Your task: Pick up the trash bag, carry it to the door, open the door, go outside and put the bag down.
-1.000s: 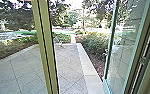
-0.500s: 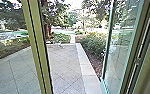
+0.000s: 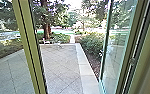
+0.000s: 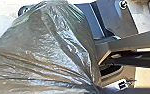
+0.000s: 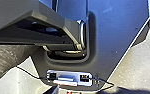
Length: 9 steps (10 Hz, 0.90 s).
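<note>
The grey, shiny trash bag (image 4: 48,50) spreads large in the left wrist view, its folds drawn together to a bunch. At that bunch my left gripper (image 4: 97,88) is shut on the plastic. In the right wrist view a crumpled part of the bag (image 5: 8,57) appears beside the robot's jointed bar. How my right gripper stands cannot be made out. A glass door with a teal edge (image 3: 105,50) stands swung open on the right in the head view, with an olive frame post (image 3: 28,47) to the left of the doorway.
Beyond the doorway lies a paved yard (image 3: 61,62) with a pale stone border (image 3: 84,66) along its right side. Bushes (image 3: 91,42) grow past that border, and a tree (image 3: 46,31) rises behind the paving. An olive door frame (image 3: 141,55) stands close on the right.
The head camera has moved: the post and the glass door's edge now appear farther left, and more of the yard shows between them.
</note>
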### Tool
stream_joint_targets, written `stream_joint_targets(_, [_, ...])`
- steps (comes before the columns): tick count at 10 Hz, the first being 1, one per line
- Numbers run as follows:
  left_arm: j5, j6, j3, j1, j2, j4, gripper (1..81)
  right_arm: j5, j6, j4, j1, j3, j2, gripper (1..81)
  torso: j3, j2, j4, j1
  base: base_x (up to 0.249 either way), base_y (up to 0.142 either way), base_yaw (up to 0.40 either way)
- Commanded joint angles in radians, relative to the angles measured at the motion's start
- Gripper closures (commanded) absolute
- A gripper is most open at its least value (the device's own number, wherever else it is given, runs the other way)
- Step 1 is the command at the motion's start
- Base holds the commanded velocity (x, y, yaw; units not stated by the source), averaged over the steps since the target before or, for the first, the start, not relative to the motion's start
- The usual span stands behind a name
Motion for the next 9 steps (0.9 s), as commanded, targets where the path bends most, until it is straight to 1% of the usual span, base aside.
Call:
stream_joint_targets(1, [0.056, 0.006, 0.003, -0.040, -0.001, 0.012, 81.1, -0.053, -0.003, -0.013, 0.038, 0.008, 0.017, 1.0, 0.000, 0.000, 0.000, 0.000, 0.000, -0.127, 0.000])
stream_joint_targets(5, [0.056, 0.006, 0.003, -0.040, 0.002, 0.012, 81.1, -0.053, -0.003, -0.013, 0.041, 0.002, 0.017, 1.0, 0.000, 0.000, 0.000, 0.000, 0.000, -0.123, 0.000])
stream_joint_targets(9, [0.056, 0.006, 0.003, -0.042, 0.004, 0.013, 81.1, -0.053, -0.003, -0.011, 0.040, -0.004, 0.014, 1.0, 0.000, 0.000, 0.000, 0.000, 0.000, -0.101, 0.000])
